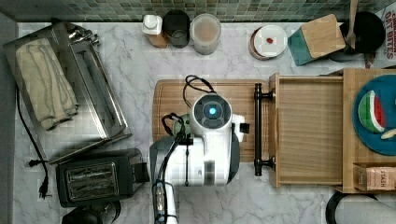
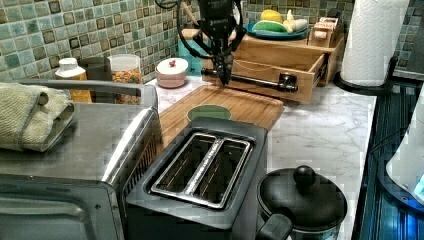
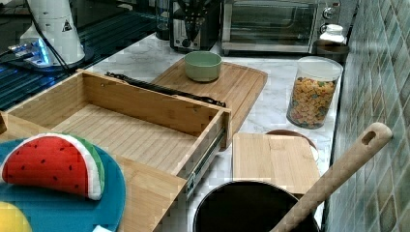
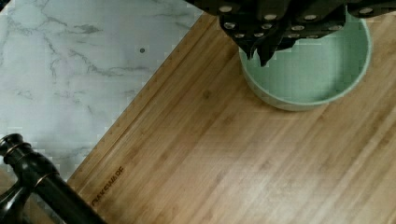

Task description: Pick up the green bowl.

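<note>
top view: one white arm point(image 1: 205, 140) over one bamboo cutting board point(image 1: 173, 98); one green bowl point(image 1: 180, 125), a sliver of it visible at the arm's edge on the top view's left. one open wooden drawer point(image 1: 308, 130) with one dark bar handle point(image 1: 258, 130). three jars at the tiled wall, one white lid with a red dot point(image 1: 269, 41), one blue plate point(image 1: 369, 135) bearing one watermelon slice point(image 1: 372, 112), one toaster point(image 1: 93, 177), one folded towel point(image 1: 44, 84).

left view: one gripper point(image 2: 223, 75) hanging above the board's far end, near the drawer handle, fingertips drawn close together and holding nothing. the bowl sits apart from it on the board's near end, just behind the toaster. one black pot lid point(image 2: 300, 197) and one paper towel roll point(image 2: 372, 40) appear here.

right view: the bowl shown whole, upright, empty, on the board's far part. one cereal jar point(image 3: 313, 94), one wooden spoon handle point(image 3: 338, 174).

wrist view: the bowl beside the dark fingers, with the board's engraved lettering and the handle's end.
</note>
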Available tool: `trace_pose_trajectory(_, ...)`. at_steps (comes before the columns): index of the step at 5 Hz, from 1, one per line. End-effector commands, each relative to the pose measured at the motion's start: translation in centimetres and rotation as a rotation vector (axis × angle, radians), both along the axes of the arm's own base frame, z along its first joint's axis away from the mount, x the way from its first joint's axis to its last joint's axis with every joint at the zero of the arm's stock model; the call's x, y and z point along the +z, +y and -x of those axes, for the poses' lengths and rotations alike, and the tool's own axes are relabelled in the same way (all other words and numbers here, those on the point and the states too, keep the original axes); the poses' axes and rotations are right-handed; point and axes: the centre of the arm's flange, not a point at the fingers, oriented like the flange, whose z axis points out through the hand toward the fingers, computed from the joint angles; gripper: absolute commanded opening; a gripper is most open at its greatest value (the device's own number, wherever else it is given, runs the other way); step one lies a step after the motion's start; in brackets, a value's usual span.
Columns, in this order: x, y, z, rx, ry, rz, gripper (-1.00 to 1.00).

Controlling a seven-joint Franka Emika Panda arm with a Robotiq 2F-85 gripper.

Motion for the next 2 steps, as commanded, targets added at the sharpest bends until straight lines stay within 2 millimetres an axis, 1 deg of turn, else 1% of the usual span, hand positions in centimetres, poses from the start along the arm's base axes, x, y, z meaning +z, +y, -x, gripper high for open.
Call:
trace_pose_trajectory(1,1.98,3.17,1.88,0.062,-0.168,-0.058,1.00)
trace_pose_trajectory(2,1.06,3.67,2.03,0.058,-0.173,-0.055,1.00)
